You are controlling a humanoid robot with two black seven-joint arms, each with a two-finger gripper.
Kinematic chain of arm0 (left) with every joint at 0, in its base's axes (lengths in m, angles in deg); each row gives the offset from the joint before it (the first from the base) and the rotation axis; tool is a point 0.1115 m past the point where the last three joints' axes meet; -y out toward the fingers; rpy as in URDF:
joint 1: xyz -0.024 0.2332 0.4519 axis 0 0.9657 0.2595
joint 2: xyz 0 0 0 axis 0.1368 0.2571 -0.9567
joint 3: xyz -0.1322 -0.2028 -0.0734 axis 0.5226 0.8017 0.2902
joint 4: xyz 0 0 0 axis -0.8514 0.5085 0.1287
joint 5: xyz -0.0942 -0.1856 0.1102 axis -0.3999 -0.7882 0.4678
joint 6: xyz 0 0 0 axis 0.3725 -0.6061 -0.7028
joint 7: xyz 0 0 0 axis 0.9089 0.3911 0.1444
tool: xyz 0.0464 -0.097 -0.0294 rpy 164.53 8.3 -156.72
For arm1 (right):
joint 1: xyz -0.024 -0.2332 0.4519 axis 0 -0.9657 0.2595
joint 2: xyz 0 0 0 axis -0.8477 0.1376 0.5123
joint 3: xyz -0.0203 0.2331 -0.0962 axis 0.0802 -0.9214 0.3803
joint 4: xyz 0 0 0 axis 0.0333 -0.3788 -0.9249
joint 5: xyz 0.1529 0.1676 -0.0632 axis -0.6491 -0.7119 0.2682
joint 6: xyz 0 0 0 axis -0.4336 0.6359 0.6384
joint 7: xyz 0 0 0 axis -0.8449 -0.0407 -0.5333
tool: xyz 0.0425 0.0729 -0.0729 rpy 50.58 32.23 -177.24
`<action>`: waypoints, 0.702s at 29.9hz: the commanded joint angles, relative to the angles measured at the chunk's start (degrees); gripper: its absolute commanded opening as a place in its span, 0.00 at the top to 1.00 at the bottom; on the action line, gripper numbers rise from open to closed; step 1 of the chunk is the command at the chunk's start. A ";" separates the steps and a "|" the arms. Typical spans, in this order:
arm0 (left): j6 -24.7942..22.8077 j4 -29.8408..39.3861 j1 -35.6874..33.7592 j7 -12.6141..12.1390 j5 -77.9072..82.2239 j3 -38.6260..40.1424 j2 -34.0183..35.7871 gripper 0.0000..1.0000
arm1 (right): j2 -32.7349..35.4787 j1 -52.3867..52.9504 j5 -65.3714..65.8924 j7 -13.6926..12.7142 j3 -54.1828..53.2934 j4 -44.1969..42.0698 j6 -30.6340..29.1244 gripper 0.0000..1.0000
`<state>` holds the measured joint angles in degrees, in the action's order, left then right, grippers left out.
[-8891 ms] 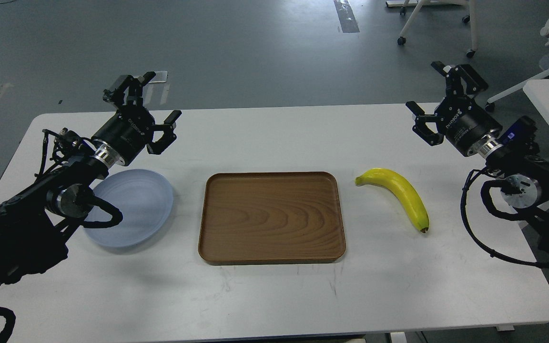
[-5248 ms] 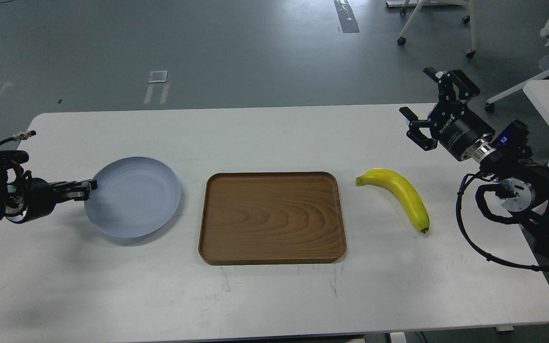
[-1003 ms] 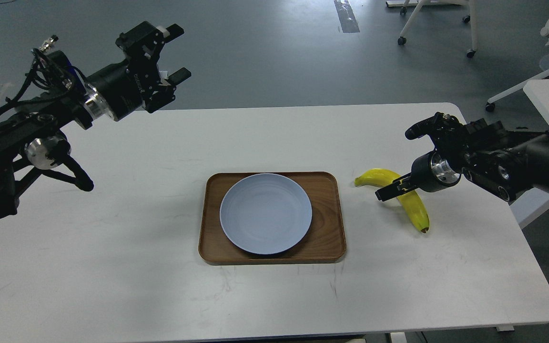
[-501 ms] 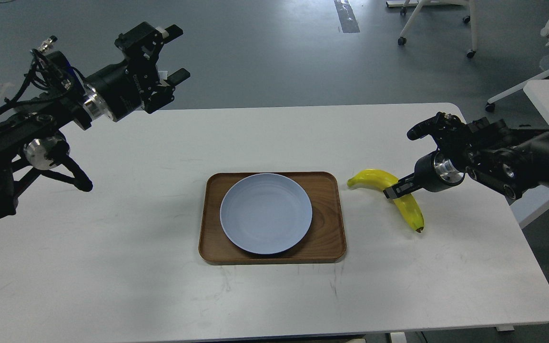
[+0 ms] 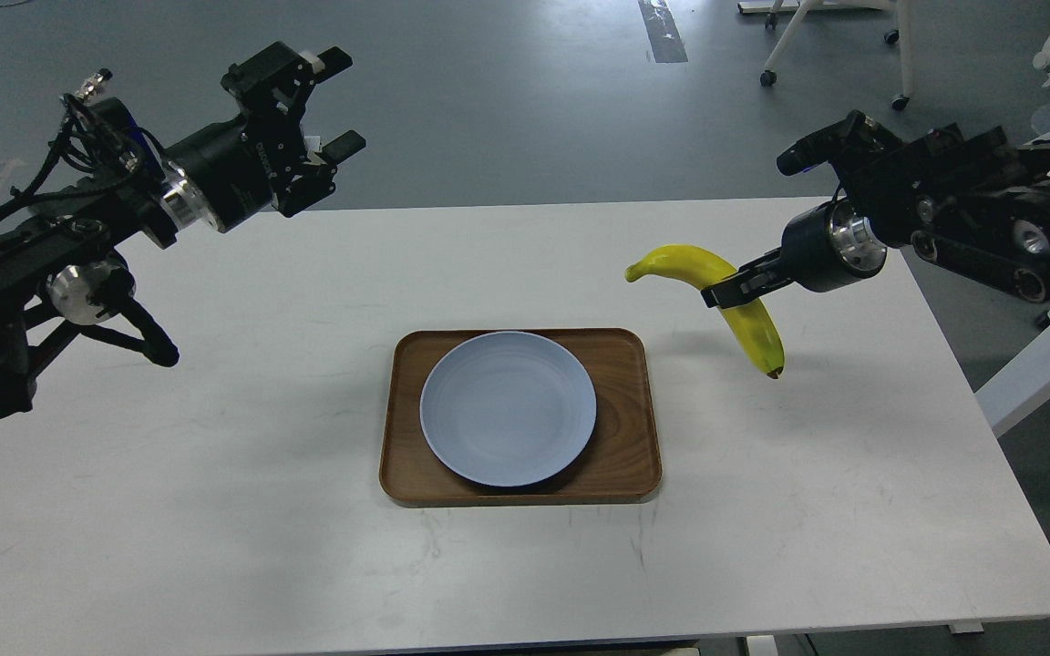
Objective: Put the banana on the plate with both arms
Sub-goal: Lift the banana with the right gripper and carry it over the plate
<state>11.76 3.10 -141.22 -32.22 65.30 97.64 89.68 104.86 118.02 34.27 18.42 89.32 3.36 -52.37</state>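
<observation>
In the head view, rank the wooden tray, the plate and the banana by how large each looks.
1. Wooden tray, largest; it holds the plate with margin at left and right.
2. Plate.
3. Banana, smallest in area. It is lifted in the right hand, nearer the camera, so its length against the plate's width stays unsure.

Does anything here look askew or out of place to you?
Nothing stands out. The plate sits flat in the wooden tray, and the right gripper holds the banana mid-length above the table.
</observation>
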 commanded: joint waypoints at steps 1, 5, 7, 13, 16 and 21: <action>0.01 0.70 -0.24 0.00 0.00 0.08 0.56 0.02 | -4.55 -0.37 -5.85 0.00 -0.19 -0.38 -1.37 0.87; 0.01 0.87 -0.24 0.00 0.00 0.08 1.09 0.02 | -9.84 -0.81 -8.59 0.00 -0.10 -2.75 -1.37 0.87; 0.01 1.05 -0.24 0.00 0.00 0.08 1.18 0.02 | -13.96 -1.51 -8.95 0.00 -0.01 -5.29 -1.37 0.87; 0.01 1.05 -0.24 0.00 0.00 0.08 1.27 0.02 | -20.12 -3.62 -9.65 0.00 0.86 -9.60 -1.37 0.87; 0.01 1.05 -0.24 0.00 0.00 -0.01 1.27 0.02 | -22.23 -4.24 -9.65 0.00 1.04 -11.02 -1.37 0.87; 0.01 1.05 -0.15 0.00 0.00 0.08 1.18 0.02 | -23.56 -5.91 -9.74 0.00 1.66 -13.21 -1.37 0.86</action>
<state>11.77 4.16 -141.46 -32.22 65.30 97.68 90.91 81.68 113.05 24.54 18.42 90.63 -8.81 -53.75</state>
